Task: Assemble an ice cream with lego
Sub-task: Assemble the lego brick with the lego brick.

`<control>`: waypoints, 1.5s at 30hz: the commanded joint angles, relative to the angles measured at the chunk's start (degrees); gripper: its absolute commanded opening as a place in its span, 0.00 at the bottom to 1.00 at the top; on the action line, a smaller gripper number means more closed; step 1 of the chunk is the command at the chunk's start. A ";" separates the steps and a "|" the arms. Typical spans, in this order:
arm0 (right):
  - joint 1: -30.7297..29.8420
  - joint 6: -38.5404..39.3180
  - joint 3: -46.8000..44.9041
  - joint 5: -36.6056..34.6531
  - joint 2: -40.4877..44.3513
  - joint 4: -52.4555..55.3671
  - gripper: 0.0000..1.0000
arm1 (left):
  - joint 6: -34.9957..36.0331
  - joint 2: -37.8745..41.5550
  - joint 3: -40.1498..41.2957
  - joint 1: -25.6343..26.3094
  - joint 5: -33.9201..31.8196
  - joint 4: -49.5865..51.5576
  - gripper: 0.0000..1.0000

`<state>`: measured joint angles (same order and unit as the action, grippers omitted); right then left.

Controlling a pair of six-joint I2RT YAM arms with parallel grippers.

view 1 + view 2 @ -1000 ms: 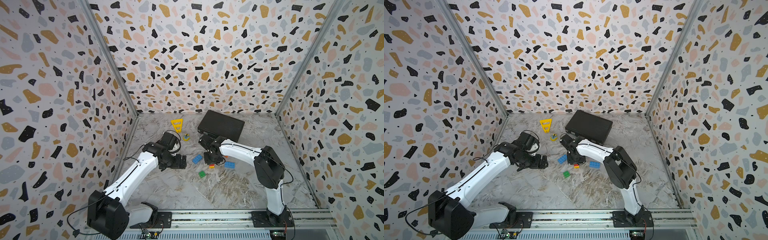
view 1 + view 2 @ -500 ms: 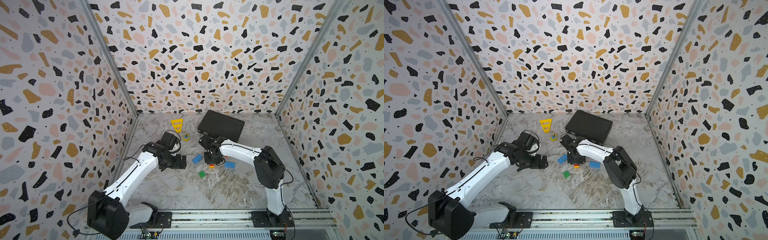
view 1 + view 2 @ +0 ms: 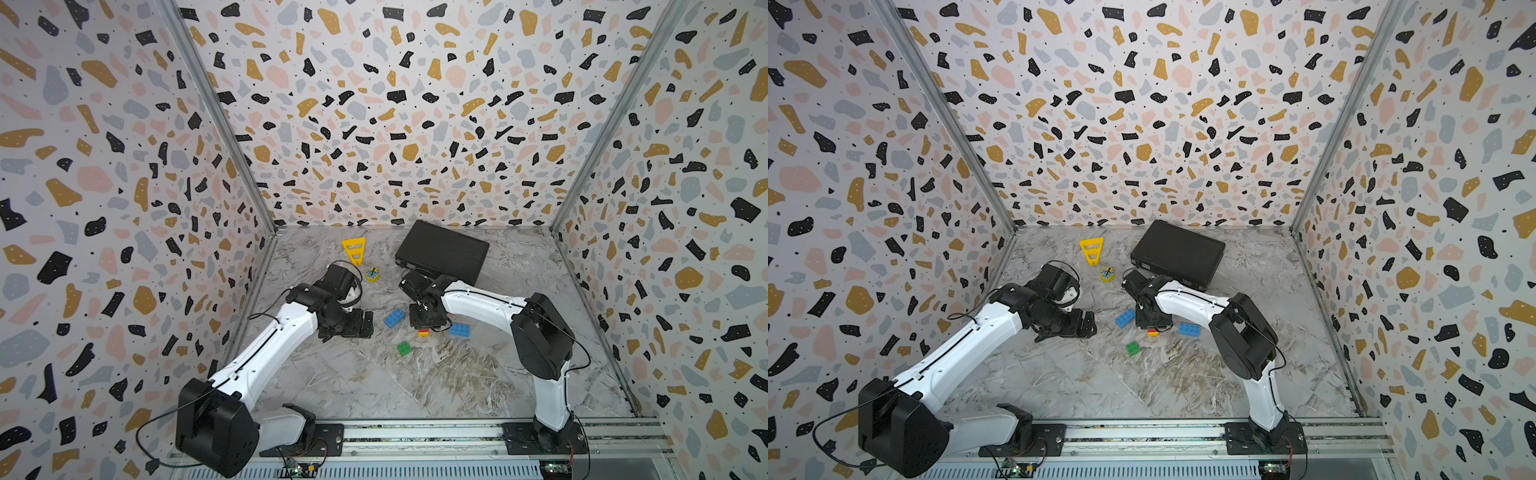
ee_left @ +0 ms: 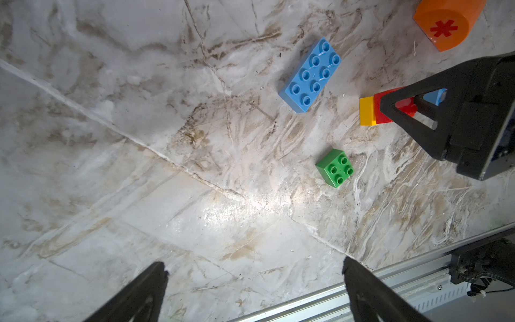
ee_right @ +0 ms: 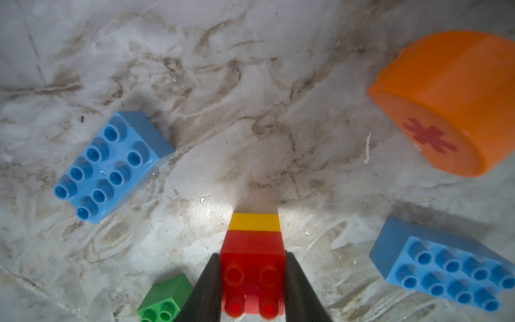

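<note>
In both top views the right end effector (image 3: 424, 328) is low over the bench (image 3: 415, 382), between one blue brick (image 3: 394, 318) and the other blue brick (image 3: 459, 330); the left end effector (image 3: 365, 325) hangs near. In the left wrist view its fingers (image 4: 147, 292) stand wide apart over the bench, and a green brick (image 4: 335, 168) lies alone. In the right wrist view the right end effector is clamped on a red brick (image 5: 252, 267) joined to a yellow brick (image 5: 254, 222); the orange dome (image 5: 446, 111) lies apart.

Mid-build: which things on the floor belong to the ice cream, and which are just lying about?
For the job: red-and-yellow stack, blue brick, second blue brick, green brick, orange dome.
Lying about: yellow slotted triangle, small yellow round piece, black case.
</note>
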<state>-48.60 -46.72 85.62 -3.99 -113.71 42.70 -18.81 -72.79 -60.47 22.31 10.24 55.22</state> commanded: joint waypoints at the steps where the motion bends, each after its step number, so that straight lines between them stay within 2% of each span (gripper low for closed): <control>1: -0.39 -0.64 -1.78 0.65 1.07 3.20 0.22 | 0.71 -0.31 0.52 0.15 0.57 -0.12 0.99; 9: -0.99 -0.46 -1.95 -0.01 2.05 3.68 0.22 | 0.63 -0.07 0.53 0.11 0.31 -0.11 0.99; 45: -1.08 -0.26 -2.57 -0.16 -6.04 3.62 0.21 | 0.66 -0.35 0.70 0.11 0.14 -0.06 1.00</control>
<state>-49.52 -46.70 85.56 -4.64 -114.54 43.35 -18.81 -72.79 -60.45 22.31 10.24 55.24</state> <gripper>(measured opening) 0.329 0.995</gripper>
